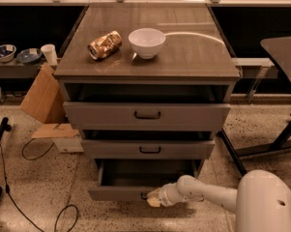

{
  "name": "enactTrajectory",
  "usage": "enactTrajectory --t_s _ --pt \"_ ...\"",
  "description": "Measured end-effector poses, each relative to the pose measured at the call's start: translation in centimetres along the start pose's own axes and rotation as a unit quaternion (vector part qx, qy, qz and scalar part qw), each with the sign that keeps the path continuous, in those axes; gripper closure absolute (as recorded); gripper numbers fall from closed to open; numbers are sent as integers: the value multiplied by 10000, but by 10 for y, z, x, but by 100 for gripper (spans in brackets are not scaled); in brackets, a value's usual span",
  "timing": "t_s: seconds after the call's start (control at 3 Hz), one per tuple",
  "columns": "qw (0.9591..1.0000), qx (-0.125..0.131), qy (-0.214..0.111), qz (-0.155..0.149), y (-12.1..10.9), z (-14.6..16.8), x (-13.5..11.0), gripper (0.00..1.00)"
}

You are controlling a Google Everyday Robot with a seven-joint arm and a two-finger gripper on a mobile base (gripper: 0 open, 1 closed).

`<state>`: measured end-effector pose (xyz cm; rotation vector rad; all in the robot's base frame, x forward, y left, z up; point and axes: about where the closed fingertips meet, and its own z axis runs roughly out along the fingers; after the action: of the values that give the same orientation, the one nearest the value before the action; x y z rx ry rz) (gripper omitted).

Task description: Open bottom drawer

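Pulling outward appears to be the step in hand. The bottom drawer (117, 193), the lowest and shortest grey front panel of the grey three-drawer cabinet (221, 88), stands well out from the cabinet body, and its dark interior is exposed behind the panel.

The pale gripper (153, 200), at the end of the white robot arm (210, 195), sits low above the speckled floor (48, 197). It is against the middle of that front panel, where the small dark bar handle is mostly hidden behind it. The gripper is shut, but whether it has hold of the handle cannot be told.

The task looks largely done. Any further move calls for a straight, level pull along the drawer's line of travel, away from the cabinet, ending before the drawer reaches its stop. The pull should be smooth, so that the crushed gold metal can (105, 44) and the white ceramic bowl (146, 42) on the brown tabletop (193, 57) stay undisturbed.
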<state>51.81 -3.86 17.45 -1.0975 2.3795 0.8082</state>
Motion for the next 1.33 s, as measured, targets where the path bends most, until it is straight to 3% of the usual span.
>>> enactTrajectory --t_s 0.33,1.33 --pt "10000 -26 88 -21 5 0 12 100" --pt "9999 -17 146 -46 16 -1 13 100"
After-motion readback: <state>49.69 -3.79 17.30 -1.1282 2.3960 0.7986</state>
